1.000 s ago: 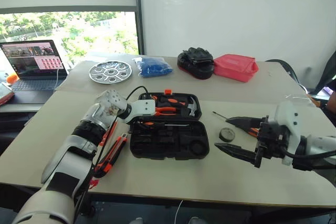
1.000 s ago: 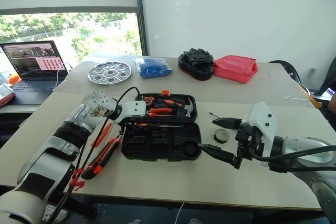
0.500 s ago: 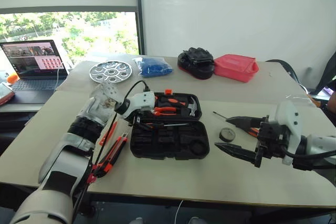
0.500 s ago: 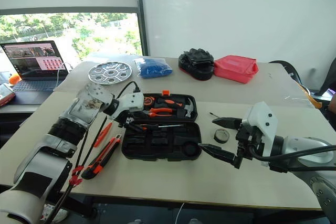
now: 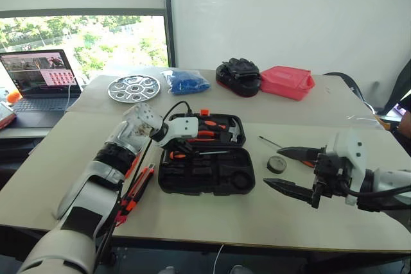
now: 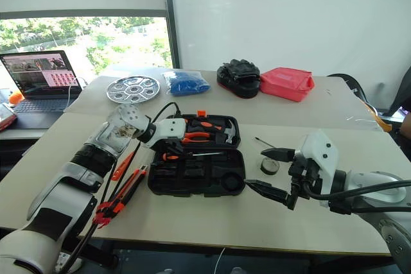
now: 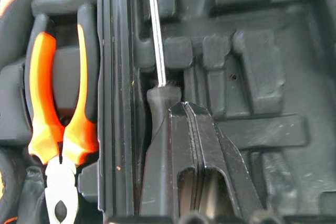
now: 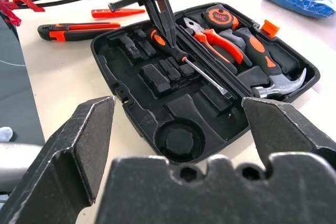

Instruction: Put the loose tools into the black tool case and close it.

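Currently the black tool case (image 5: 207, 158) lies open on the beige table (image 5: 212, 222), lid half toward the far side, tray half toward the robot. Pliers (image 8: 216, 40) and a hammer (image 8: 273, 69) sit in the lid half. One screwdriver (image 8: 186, 61) lies in the tray along the hinge, orange-and-black handle toward the robot's left, shaft pointing right.

Left gripper (image 8: 157, 11) is over the tray at the handle end of that screwdriver; its fingers (image 7: 197, 145) are pressed together, tips against the handle's black collar, not wrapped around it.

Right gripper (image 5: 292, 170) hovers above the table to the right of the case, jaws spread wide, nothing between them. A small black tape roll (image 5: 277, 164) lies just beside it on the table, with a slim screwdriver (image 5: 270, 140) a little beyond.

Left of the case, beside the left arm: utility knife (image 8: 79, 29) and a small slim orange tool (image 8: 116, 12), both on the table outside the case.
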Robot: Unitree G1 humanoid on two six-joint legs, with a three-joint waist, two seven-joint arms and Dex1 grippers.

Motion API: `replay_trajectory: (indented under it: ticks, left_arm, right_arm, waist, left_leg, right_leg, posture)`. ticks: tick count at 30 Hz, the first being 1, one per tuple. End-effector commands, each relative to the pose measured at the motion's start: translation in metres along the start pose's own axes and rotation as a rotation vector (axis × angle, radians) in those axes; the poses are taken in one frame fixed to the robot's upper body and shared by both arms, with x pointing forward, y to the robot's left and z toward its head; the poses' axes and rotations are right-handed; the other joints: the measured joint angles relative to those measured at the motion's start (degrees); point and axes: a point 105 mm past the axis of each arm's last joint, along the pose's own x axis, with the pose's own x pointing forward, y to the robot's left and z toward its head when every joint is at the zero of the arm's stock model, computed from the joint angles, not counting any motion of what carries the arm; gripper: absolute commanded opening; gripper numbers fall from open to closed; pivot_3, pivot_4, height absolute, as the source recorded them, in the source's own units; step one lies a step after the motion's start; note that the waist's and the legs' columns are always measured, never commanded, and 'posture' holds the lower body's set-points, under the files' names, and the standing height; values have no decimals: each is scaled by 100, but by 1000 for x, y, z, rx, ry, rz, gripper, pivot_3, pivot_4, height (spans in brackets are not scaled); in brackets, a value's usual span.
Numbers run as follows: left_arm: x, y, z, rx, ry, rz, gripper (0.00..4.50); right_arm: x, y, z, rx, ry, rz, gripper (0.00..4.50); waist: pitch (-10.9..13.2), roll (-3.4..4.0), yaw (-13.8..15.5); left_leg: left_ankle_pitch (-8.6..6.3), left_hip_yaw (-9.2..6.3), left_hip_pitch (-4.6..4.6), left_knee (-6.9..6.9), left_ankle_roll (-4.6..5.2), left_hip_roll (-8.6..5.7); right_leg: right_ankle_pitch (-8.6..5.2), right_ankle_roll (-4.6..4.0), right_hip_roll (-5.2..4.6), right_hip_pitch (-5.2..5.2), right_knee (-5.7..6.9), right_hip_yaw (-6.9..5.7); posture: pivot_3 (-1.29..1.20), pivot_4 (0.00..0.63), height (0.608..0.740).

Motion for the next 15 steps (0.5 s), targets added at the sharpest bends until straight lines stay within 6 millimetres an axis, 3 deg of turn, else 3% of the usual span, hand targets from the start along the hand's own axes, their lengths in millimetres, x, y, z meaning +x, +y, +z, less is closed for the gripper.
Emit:
replay_trajectory:
  ticks: [1,15]
  left_arm:
    - [-3,11,12,53,3,48,42]
    - [21,-5,-11,183,122,-7,42]
  right_arm:
    - [-3,1,10,-47,-33,-15,4500]
    - [-2,1,10,-33,-50,-23,4500]
  waist:
    - [0,0,5]
    - [-2,4,3]
  left_leg:
    - [0,0,0,0,0,0]
    - [0,0,8,1,0,-1]
  right_leg:
    - [0,0,0,0,0,0]
    - [0,1,-1,10,0,0]
  posture:
    - [0,150,740]
    - [0,150,740]
